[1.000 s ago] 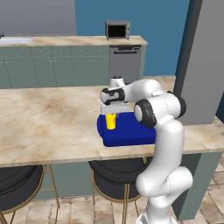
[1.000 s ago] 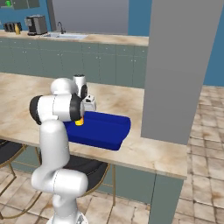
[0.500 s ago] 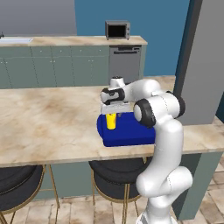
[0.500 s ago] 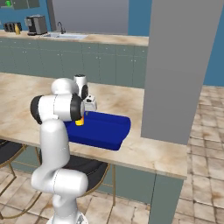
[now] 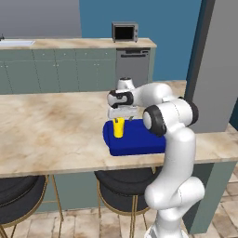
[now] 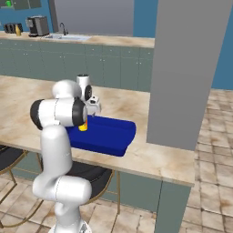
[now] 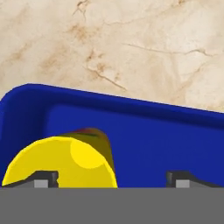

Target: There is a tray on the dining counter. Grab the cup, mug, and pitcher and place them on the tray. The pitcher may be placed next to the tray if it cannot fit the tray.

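Observation:
The yellow cup (image 5: 119, 128) stands upright in the left end of the deep-blue tray (image 5: 142, 143) on the dining counter (image 5: 46, 130). My gripper (image 5: 122, 116) hangs just above the cup, open, its fingers spread to either side and not gripping it. In the hand view the cup (image 7: 65, 162) sits low and left between the fingertips (image 7: 43, 177), with the tray's floor (image 7: 153, 140) behind it. From the right, the cup (image 6: 83, 128) peeks out beside my arm on the tray (image 6: 109, 136). A small amber shape, likely the pitcher (image 6: 17, 30), stands on the far back counter. The mug is out of view.
A wide grey pillar (image 6: 191, 68) rises at the counter's right end, close to the tray. Behind runs a cabinet counter (image 5: 69, 44) with a toaster oven (image 5: 124, 31), a sink and a coffee machine (image 6: 36, 26). Dark stools (image 5: 18, 200) stand under the dining counter's front edge.
The jaws have gone from shut on the cup to wide open, letting it stand on the tray. The arm's hand has risen a little, and the tray has stayed where it was.

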